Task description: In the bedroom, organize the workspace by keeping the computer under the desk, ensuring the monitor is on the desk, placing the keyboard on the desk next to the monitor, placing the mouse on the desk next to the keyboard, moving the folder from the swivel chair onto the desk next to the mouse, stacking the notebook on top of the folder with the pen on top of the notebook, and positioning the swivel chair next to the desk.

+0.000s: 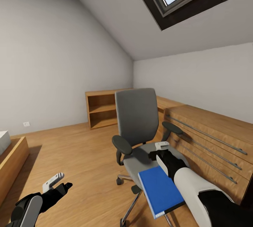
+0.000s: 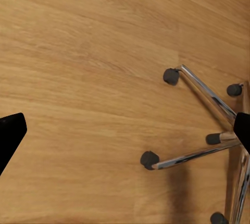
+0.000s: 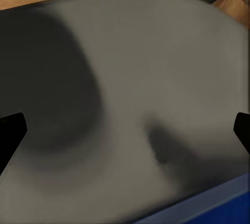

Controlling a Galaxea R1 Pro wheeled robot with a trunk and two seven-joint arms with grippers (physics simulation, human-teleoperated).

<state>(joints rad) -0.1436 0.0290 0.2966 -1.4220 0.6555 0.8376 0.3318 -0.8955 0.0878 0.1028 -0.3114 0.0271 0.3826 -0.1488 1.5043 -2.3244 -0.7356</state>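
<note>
**Folder pickup from the chair: reach in progress**

Head view: we judge the folder step is in hand. The blue folder [image 1: 161,190] lies on the swivel chair [image 1: 137,123] seat, lower centre of frame, overhanging the front edge. Our right gripper [image 1: 162,146] hovers over the seat beyond the folder; our left gripper [image 1: 55,181] hangs low at lower left, holding nothing.

Left wrist view: fingertips spread wide at the frame edges, over the wood floor [image 2: 88,67] and the chair's chrome base.

Right wrist view: fingertips wide apart, empty, above grey seat; folder corner at lower right. Next we must draw back and close on its edge.
</note>
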